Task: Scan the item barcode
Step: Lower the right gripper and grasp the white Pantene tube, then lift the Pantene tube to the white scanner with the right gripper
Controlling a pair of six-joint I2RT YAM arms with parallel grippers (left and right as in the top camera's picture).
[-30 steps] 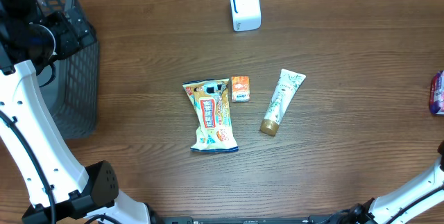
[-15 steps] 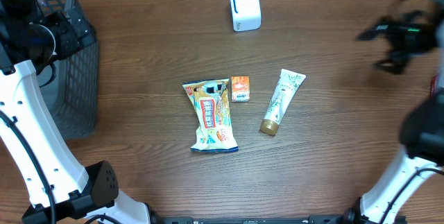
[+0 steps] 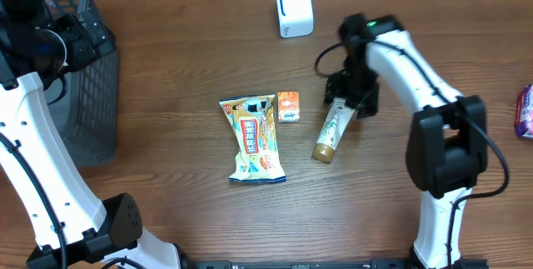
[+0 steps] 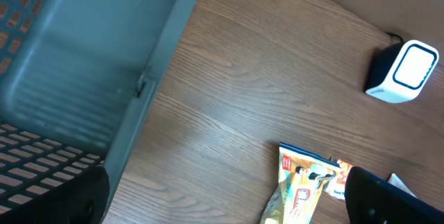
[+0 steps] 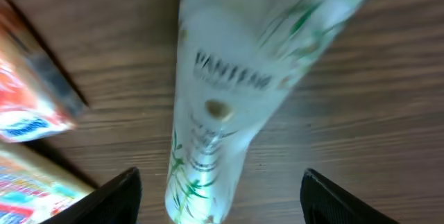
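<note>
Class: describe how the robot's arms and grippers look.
The left arm and right arm have white tubular links, black joints and thin black cables; the right bears a green light. The left gripper and right gripper are black.

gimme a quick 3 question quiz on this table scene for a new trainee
1. Which item lies between the snack packet and the Pantene tube?
2. True or false: the left claw holds the snack packet.
3. The right claw hangs open astride which item?
A. the snack packet
B. the Pantene tube
C. the small orange box

Key
1. The small orange box.
2. False: it is open, with nothing between its fingers.
3. B.
</note>
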